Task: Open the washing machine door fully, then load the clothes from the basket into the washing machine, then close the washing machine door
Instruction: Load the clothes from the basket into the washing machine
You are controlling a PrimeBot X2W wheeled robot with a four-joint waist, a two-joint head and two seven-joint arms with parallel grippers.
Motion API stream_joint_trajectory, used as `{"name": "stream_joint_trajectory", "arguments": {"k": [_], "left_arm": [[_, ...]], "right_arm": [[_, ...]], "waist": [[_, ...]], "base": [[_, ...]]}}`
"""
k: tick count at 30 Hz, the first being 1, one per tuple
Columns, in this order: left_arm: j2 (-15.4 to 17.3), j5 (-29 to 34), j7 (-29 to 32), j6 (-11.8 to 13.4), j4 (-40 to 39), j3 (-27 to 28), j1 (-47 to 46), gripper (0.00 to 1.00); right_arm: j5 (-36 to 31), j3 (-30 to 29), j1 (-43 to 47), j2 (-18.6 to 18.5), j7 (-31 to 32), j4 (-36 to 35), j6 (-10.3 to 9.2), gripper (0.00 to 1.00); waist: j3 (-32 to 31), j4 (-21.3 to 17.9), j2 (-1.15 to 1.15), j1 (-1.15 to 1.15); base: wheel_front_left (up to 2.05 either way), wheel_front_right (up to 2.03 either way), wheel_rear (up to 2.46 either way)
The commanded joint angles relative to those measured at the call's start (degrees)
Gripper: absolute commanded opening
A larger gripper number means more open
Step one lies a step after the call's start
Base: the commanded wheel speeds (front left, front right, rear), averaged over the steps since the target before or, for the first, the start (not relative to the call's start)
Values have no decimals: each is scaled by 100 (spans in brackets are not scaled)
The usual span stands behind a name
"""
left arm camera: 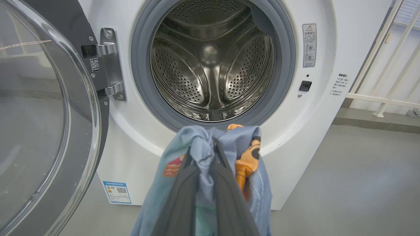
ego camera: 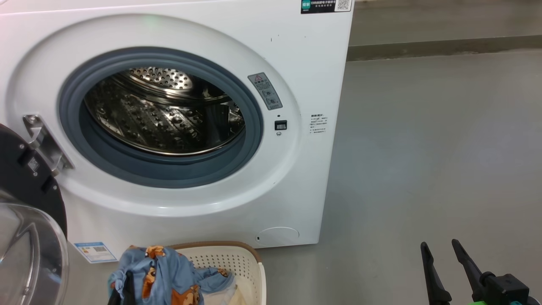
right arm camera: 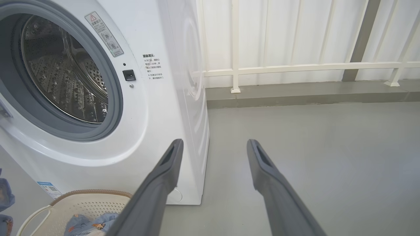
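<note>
The white washing machine (ego camera: 296, 63) stands with its steel drum (ego camera: 165, 114) exposed. The washing machine door (ego camera: 25, 182), black with a bulging glass porthole, hangs swung out on its hinge at the left. My left gripper (left arm camera: 204, 153) is shut on a light blue bear-print garment (left arm camera: 249, 157), held up in front of the drum opening and just below it. More of the clothes (right arm camera: 88, 223) lie in the cream basket (ego camera: 250, 262) at the machine's foot. My right gripper (right arm camera: 214, 144) hangs open over the floor to the right, holding nothing.
Grey floor (ego camera: 423, 169) stretches to the right of the machine. A white railing (right arm camera: 295, 68) on a low kerb runs behind it. The open door (left arm camera: 39, 114) takes up the space left of the drum opening.
</note>
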Motion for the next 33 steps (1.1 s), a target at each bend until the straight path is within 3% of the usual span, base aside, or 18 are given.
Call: {"name": "stream_joint_trajectory", "arguments": {"k": [1,12,19,26,33], "left_arm": [[32,-47,-71,51,-111,162,-242,0],[8,-176,-71,51,118,173,-428,0],[24,-201,-71,102,267,233,-636,0],[317,-241,-66,190,593,529,-1266,0],[700,-305,-59,228,1006,803,-2081,0]], "right_arm": [[59,137,-194,-58,-28,-115,9,100],[169,189,-291,-58,-28,-101,9,100],[261,217,-308,-58,-28,-119,9,100],[381,264,-328,-58,-28,-134,9,100],[494,308,-531,-58,-28,-216,9,100]], "waist": [[19,-26,0,0],[92,-409,0,0],[201,-881,0,0],[500,-1342,0,0],[1032,-1500,0,0]], "base": [[0,0,0],[0,0,0],[0,0,0],[0,0,0],[0,0,0]]}}
